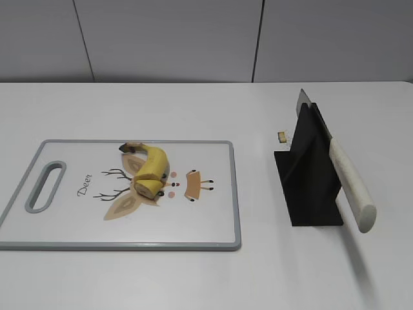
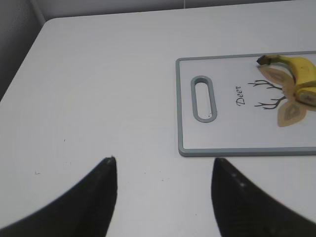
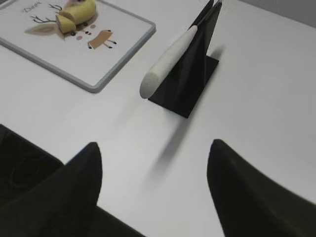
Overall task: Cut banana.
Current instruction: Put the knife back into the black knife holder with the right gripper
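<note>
The left end effector [image 2: 163, 170] hovers with its fingers spread over bare white tabletop [image 2: 108, 89], and the right end effector [image 3: 154, 153] hangs likewise spread and empty. Beyond the right one, a knife [image 3: 170, 57] with a pale handle leans in a black stand [image 3: 190, 79]. Farther off, the banana [image 1: 152, 169] lies on the deer-printed cutting board [image 1: 213, 226], cut end toward the front.

Only the fingers show, none of the arms in the exterior view. Left fingers [image 2: 101, 197]: two matte black tapered blades with pointed tips, faint woven or textured surface, small pale specks on the right one. Right fingers [image 3: 74, 187]: same black wedge shape, smooth, blurred; no cables, screws or markings visible.
</note>
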`<state>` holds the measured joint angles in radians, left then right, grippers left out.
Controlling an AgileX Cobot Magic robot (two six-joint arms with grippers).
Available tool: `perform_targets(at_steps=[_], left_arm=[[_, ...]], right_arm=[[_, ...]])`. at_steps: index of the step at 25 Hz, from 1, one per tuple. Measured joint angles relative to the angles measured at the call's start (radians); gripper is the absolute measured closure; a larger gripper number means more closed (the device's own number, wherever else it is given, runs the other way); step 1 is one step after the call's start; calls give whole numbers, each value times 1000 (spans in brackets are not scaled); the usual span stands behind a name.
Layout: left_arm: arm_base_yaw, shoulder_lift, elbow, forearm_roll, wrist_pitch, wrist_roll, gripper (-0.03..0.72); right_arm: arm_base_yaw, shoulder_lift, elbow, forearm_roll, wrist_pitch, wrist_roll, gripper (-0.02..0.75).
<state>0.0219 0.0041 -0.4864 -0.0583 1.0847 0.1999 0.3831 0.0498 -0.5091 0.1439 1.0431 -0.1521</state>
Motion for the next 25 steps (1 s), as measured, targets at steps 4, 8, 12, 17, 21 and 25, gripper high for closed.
perform_targets(at_steps=[4, 8, 12, 17, 21, 25], left_arm=[[0, 0, 0, 0, -1, 0, 112], [0, 0, 0, -1, 0, 0, 112], [0, 0, 0, -1, 0, 0, 112], [0, 0, 0, -1, 0, 0, 115], [0, 0, 0, -1, 0, 0, 120], [0, 0, 0, -1, 0, 0, 123]], right_arm=[[0, -52, 0, 5, 1, 0, 220], [-15, -56, 0, 22, 1, -1, 222], [-115, -56, 0, 30, 1, -1, 222], [-261, -56, 0, 30, 1, -1, 222], [-280, -56, 0, 31, 1, -1, 222], [-280, -56, 0, 31, 1, -1, 222]])
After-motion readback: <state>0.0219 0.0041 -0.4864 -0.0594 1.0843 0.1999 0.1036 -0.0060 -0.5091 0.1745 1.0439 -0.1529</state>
